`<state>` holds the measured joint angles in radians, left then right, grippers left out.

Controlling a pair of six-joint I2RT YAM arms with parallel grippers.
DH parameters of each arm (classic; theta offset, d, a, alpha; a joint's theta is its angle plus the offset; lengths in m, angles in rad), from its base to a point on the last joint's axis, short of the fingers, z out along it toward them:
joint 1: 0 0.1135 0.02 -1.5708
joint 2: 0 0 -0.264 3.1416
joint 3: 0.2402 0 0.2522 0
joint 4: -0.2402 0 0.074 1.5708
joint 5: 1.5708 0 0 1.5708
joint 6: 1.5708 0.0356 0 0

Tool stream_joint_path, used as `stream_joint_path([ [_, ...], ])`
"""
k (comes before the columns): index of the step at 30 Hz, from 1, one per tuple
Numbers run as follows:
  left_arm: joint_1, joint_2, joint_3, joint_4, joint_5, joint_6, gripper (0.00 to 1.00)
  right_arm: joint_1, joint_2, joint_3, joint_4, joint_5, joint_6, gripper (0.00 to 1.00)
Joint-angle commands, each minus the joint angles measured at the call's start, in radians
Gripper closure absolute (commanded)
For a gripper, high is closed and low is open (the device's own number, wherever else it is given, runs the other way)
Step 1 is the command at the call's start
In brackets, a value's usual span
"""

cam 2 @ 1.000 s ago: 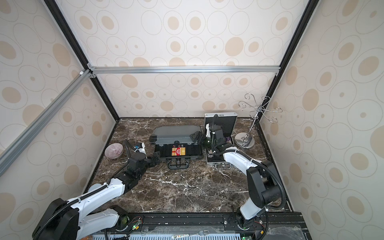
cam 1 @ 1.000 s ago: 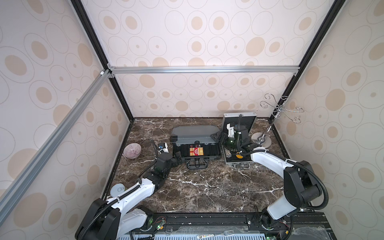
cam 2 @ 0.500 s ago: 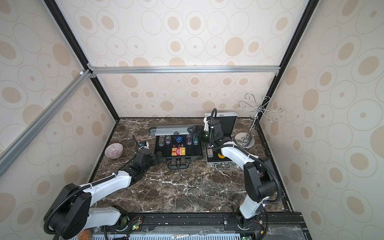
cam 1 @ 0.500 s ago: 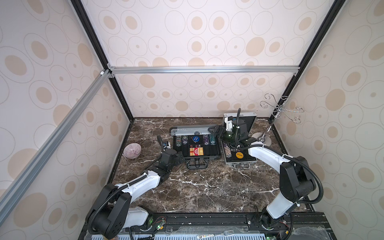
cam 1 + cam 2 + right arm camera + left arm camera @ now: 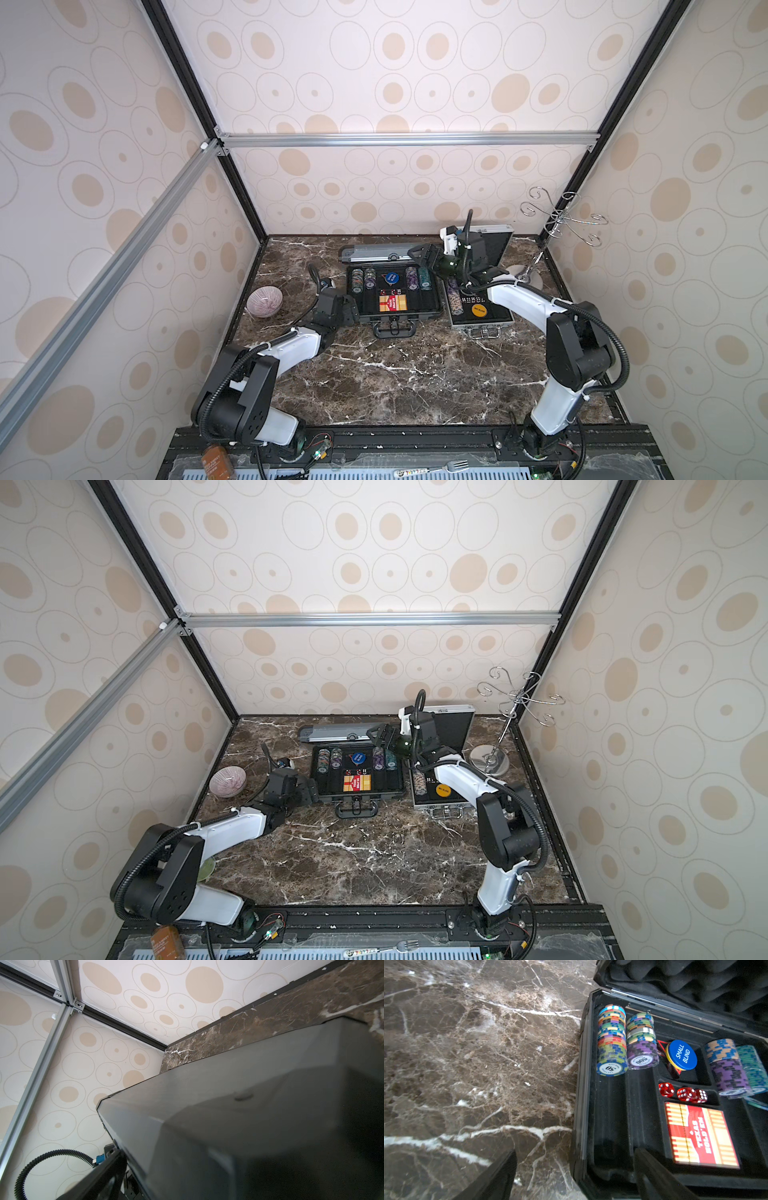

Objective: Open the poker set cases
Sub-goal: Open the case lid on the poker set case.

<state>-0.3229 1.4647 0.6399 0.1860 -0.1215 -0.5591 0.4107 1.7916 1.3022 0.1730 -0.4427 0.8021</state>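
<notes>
Marble table [image 5: 415,374]: both cases sit at the back and both look open, so the task reads as about done. The larger dark grey case [image 5: 365,316] is at centre, its lid [image 5: 374,252] raised but still short of upright. The smaller silver case [image 5: 482,323] is just beside it on the right, lid [image 5: 496,245] standing. Likely handling: rigid shells, bases chip-heavy enough to stay put, lids light on their hinges with smooth, slippery faces, so push or pinch at a lid's front edge or corner, not the foam. Right gripper [image 5: 417,254] is released, jaws wide at the grey lid's right end; can't tell if it's touching. Left gripper [image 5: 575,1152] is released too, straddling the grey case's left wall and clamping nothing. Chips [image 5: 611,1039] are loose stacks, so avoid jolts.
</notes>
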Motion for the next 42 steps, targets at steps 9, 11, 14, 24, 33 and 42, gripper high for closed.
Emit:
stream_joint_path([
  [9,0.036,0.111,0.065,0.019,0.077,0.002,0.25,0.010,0.069,0.102,0.010,-0.016,0.000,0.02],
  [11,0.040,0.123,0.073,0.018,0.088,0.002,0.25,0.009,0.082,0.123,0.002,-0.015,-0.001,0.01],
  [14,0.046,0.139,0.081,0.017,0.098,0.007,0.27,0.008,0.102,0.154,-0.003,-0.019,0.008,0.01],
  [24,0.056,0.167,0.077,0.006,0.110,0.007,0.35,0.009,0.152,0.228,0.041,-0.013,0.068,0.02],
  [33,0.059,0.190,0.078,0.006,0.132,-0.002,0.40,0.009,0.196,0.290,0.071,-0.006,0.097,0.01],
  [42,0.061,0.206,0.068,0.013,0.144,-0.009,0.45,0.009,0.239,0.350,0.076,-0.004,0.112,0.01],
])
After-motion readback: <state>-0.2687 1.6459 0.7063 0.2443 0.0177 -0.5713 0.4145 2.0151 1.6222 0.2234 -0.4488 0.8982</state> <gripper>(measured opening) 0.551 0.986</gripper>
